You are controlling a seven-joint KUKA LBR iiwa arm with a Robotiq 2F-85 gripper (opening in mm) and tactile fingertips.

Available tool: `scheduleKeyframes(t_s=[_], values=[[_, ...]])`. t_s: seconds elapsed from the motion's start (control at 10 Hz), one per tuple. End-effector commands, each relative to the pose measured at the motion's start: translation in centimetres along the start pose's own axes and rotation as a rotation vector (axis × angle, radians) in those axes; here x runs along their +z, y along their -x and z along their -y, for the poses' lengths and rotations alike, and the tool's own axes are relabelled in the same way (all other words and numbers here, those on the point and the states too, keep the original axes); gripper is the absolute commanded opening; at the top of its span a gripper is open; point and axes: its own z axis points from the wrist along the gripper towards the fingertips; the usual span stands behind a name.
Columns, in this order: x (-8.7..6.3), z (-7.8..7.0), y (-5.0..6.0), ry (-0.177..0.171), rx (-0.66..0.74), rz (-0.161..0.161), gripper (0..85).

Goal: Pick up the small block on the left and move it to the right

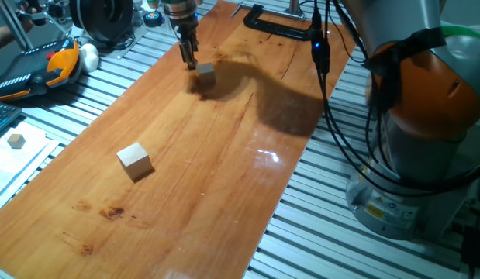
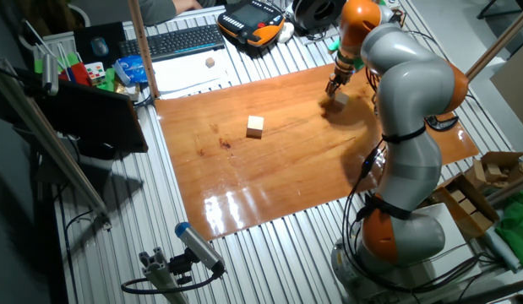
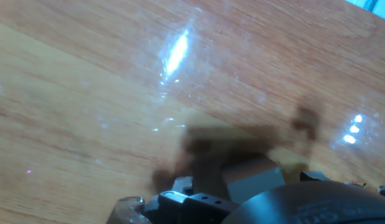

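Note:
The small block point(image 1: 205, 74) is a pale cube that rests on the wooden board point(image 1: 208, 178) at its far end, in the arm's shadow. My gripper point(image 1: 189, 62) hangs just above and beside it, with its fingertips close to the cube's upper left edge. The two dark fingers look close together from this angle, and their gap is not clear. The other fixed view puts the gripper point(image 2: 335, 85) just above the small block point(image 2: 340, 99). In the blurred hand view, the block point(image 3: 254, 177) shows at the bottom edge, partly hidden by the hand.
A larger wooden cube point(image 1: 136, 161) stands on the near left part of the board, also seen as the larger cube point(image 2: 255, 125). A tiny cube point(image 1: 17, 140) lies on white paper off the board. A black clamp point(image 1: 274, 22) grips the far edge. The arm's base and cables point(image 1: 410, 155) fill the right side.

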Motion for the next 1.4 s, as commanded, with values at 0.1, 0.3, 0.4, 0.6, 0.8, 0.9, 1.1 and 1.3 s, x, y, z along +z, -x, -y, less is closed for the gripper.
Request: scheduleKeyframes(t_s=[0.1, 0.3, 0.4, 0.6, 0.8, 0.9, 1.1, 1.3], values=[[0.7, 0.4, -0.3, 0.000, -0.003, -0.010, 85.0], [1.7, 1.2, -1.0, 0.007, -0.003, -0.008, 85.0], [2.2, 1.4, -1.2, 0.013, -0.003, -0.005, 85.0], [3.1, 1.6, -1.3, 0.015, -0.003, -0.013, 85.0], [4.0, 1.9, -1.4, 0.023, -0.003, -0.016, 85.0], [4.2, 1.9, -1.5, 0.023, -0.003, -0.016, 85.0], [4.3, 1.9, -1.6, 0.023, -0.003, -0.019, 85.0], [4.7, 2.0, -1.7, 0.026, -0.004, -0.018, 85.0]])
